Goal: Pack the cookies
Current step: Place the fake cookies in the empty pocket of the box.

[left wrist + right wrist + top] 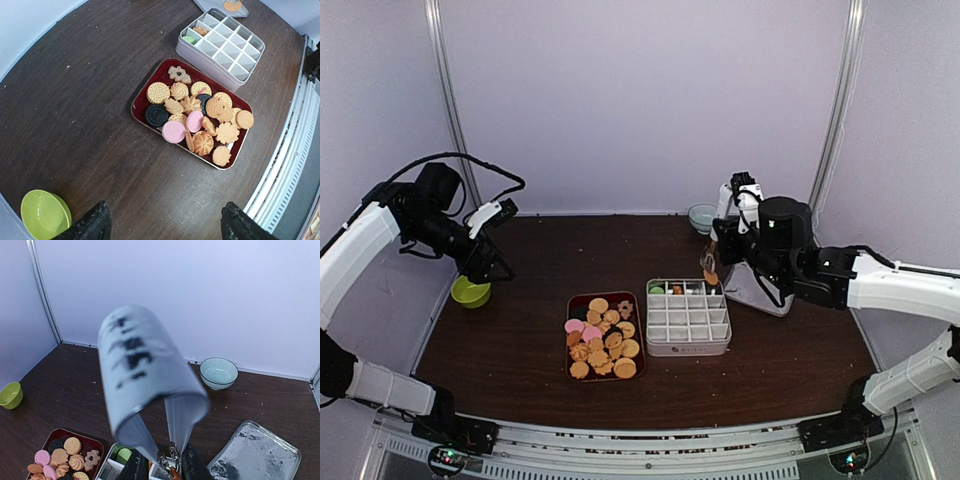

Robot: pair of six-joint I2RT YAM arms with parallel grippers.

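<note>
We catalogue two arms.
- At 9 o'clock, the left arm [360, 250]: white link shells, black joint housings, a black cable [450, 158] looping above its wrist.
- At 3 o'clock, the right arm [905, 288]: the same white shells and black joints, with a thin black lead along the forearm.
- At 7 and 5 o'clock, the bases [455, 435]: black blocks.
- The left gripper [165, 212]: two matte black, blunt fingers [95, 225].

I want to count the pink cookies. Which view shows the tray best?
The left wrist view: the tray lies whole and close, its cookies each distinct. The top view shows it whole but small. The right wrist view catches only about half of it, at the bottom left edge.
</note>
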